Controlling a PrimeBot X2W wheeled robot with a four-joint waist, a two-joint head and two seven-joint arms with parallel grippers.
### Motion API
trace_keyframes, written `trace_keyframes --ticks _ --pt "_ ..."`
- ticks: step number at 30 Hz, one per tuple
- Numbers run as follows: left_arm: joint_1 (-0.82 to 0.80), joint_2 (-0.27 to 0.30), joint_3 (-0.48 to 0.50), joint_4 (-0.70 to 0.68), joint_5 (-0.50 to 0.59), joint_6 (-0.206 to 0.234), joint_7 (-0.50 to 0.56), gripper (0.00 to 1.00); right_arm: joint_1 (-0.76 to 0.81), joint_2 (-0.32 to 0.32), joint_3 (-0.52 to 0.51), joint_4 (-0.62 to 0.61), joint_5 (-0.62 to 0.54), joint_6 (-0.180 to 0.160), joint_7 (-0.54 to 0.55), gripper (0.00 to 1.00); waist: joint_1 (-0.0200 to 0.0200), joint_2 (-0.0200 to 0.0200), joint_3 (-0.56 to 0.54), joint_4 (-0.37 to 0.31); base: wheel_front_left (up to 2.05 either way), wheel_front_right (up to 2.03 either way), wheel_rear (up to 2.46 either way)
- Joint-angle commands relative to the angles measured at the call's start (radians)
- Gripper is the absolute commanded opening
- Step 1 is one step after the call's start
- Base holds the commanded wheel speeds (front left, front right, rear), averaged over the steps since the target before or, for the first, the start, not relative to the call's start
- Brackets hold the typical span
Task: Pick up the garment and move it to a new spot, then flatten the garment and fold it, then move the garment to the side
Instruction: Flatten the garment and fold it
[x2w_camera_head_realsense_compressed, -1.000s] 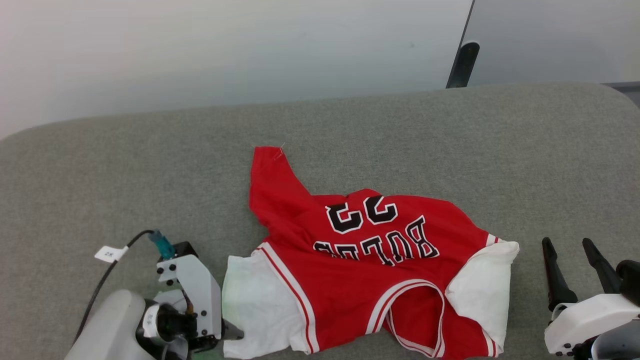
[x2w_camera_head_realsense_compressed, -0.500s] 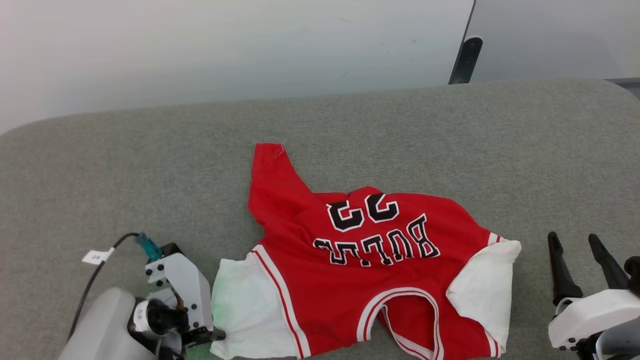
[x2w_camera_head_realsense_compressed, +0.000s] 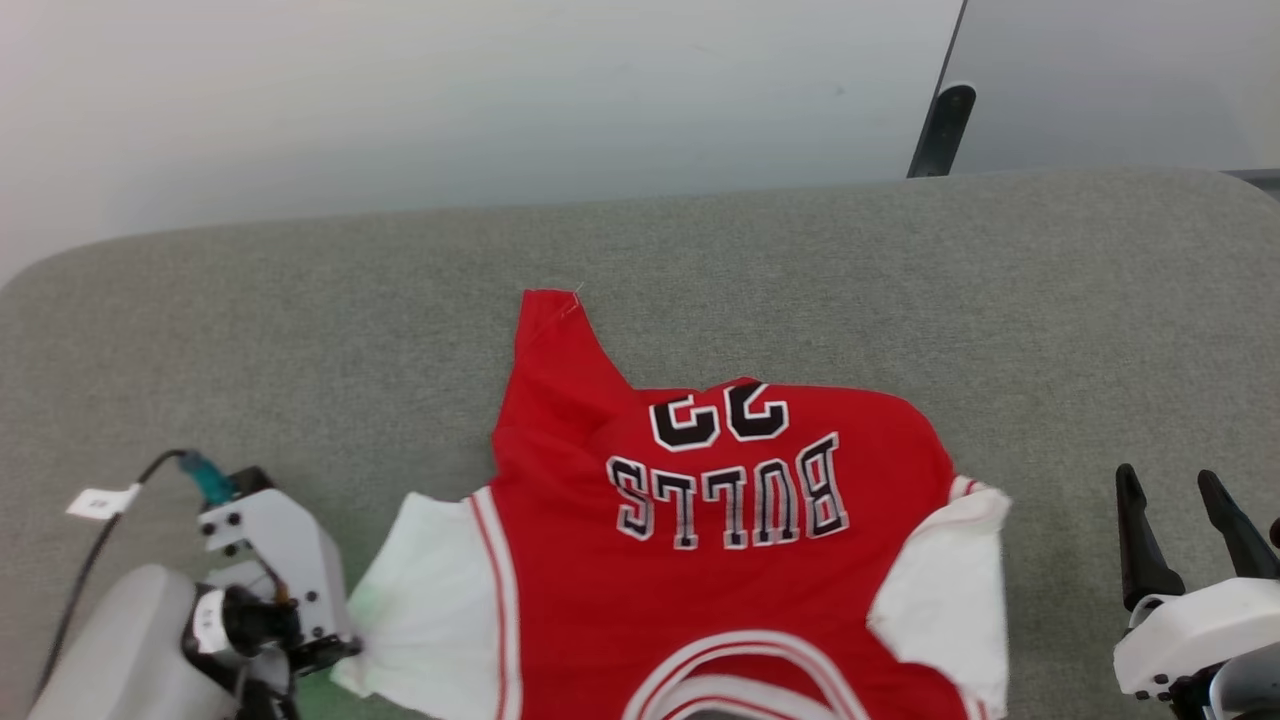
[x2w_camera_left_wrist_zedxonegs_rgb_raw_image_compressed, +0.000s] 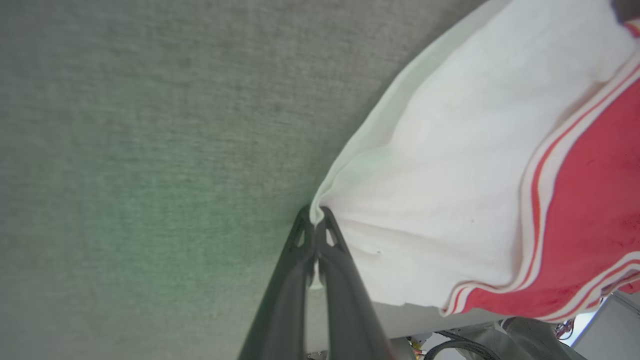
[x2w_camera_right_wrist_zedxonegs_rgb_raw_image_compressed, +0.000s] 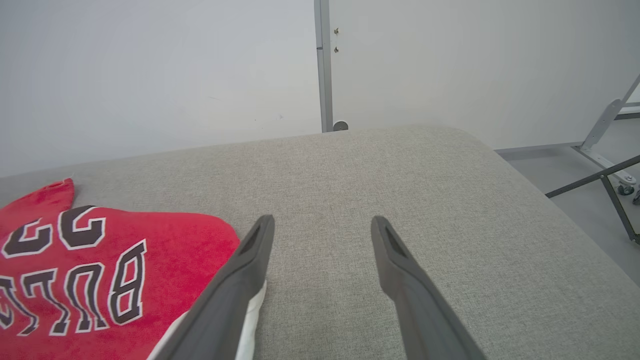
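Our left hand (x2w_camera_left_wrist_zedxonegs_rgb_raw_image_compressed: 315, 216) has its two fingers pressed together on the outer edge of the shirt's (x2w_camera_left_wrist_zedxonegs_rgb_raw_image_compressed: 590, 190) left sleeve (x2w_camera_left_wrist_zedxonegs_rgb_raw_image_compressed: 450, 165). The white cloth is gathered into a small peak between the tips, and creases fan out from the pinch. In the head view this hand (x2w_camera_head_realsense_compressed: 335, 648) sits at the near left of the desk (x2w_camera_head_realsense_compressed: 300, 330), right at the sleeve's (x2w_camera_head_realsense_compressed: 430, 610) outer corner, with a black cable (x2w_camera_head_realsense_compressed: 85, 570) and a white tag (x2w_camera_head_realsense_compressed: 97, 502) trailing off its wrist.

From there the shirt (x2w_camera_head_realsense_compressed: 720, 590) spreads to the right across the near middle of the desk. Its black "BULLS" and "23" read upside down to us, and its striped collar (x2w_camera_head_realsense_compressed: 740, 665) is cut off by the near edge of the view. One red corner (x2w_camera_head_realsense_compressed: 548, 312) points away to the far left. The right sleeve (x2w_camera_head_realsense_compressed: 945, 600) lies rumpled at the shirt's right side.

Our right hand (x2w_camera_head_realsense_compressed: 1168, 475) is at the near right, just beside that sleeve but apart from it. In its wrist view the hand (x2w_camera_right_wrist_zedxonegs_rgb_raw_image_compressed: 322, 230) has its fingers spread wide with nothing between them, over bare grey desk (x2w_camera_right_wrist_zedxonegs_rgb_raw_image_compressed: 400, 175), with the shirt's (x2w_camera_right_wrist_zedxonegs_rgb_raw_image_compressed: 175, 245) lettering off to the left.

Beyond the far edge stand a pale wall (x2w_camera_head_realsense_compressed: 450, 100) and a dark post (x2w_camera_head_realsense_compressed: 940, 130).
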Motion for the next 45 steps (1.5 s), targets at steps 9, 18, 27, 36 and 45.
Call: trace_keyframes --ticks 9,18,27,36,45 --pt "0.065 0.090 0.008 -0.032 0.046 0.068 -0.002 0.00 0.009 -0.001 -0.018 -0.012 -0.004 -0.001 0.017 1.00 0.0000 0.0000 -0.009 0.022 0.00 0.00 0.00" --pt "0.078 0.076 0.015 -0.062 0.035 0.072 -0.030 0.49 0.009 0.003 -0.017 -0.018 -0.002 -0.001 0.032 1.00 0.0000 0.0000 -0.018 0.039 0.00 0.00 0.00" --pt "0.097 0.063 0.029 -0.111 0.027 0.004 -0.143 1.00 0.035 0.003 0.012 -0.004 0.003 -0.001 0.041 1.00 0.0000 0.0000 -0.080 0.051 0.00 0.00 0.00" --pt "0.158 0.050 0.056 -0.202 0.042 -0.106 -0.372 1.00 0.060 -0.008 0.039 0.003 0.025 0.000 0.046 1.00 0.0000 0.0000 -0.115 0.064 0.00 0.00 0.00" --pt "0.255 0.029 0.077 -0.265 0.128 -0.242 -0.783 1.00 0.095 -0.012 0.048 0.012 0.038 -0.001 -0.011 1.00 0.0000 0.0000 -0.148 0.069 0.00 0.00 0.00"
